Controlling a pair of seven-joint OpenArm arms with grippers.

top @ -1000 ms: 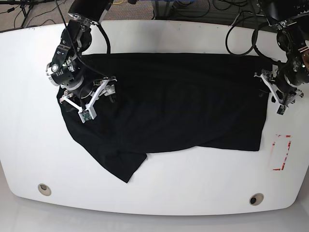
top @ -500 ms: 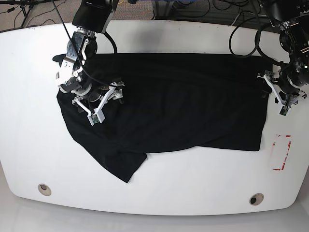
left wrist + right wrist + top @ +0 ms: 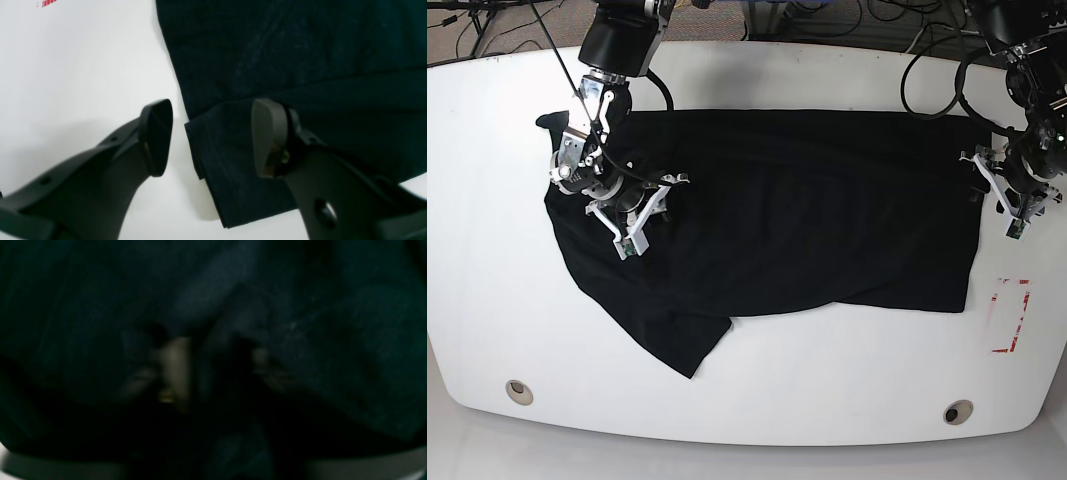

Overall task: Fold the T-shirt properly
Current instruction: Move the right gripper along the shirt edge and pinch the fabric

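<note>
Left tool (image 3: 213, 136) part open, straddling T-shirt (image 3: 807, 210) edge on white bench (image 3: 827, 400). Right tool (image 3: 627, 195) closing above shirt's other end; too dark to tell grip.

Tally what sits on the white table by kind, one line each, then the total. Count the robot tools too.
T-shirt, black: 1
Red-marked paper label: 1
Round table grommets: 2
Robot tools, left tool and right tool: 2
Total: 6
</note>
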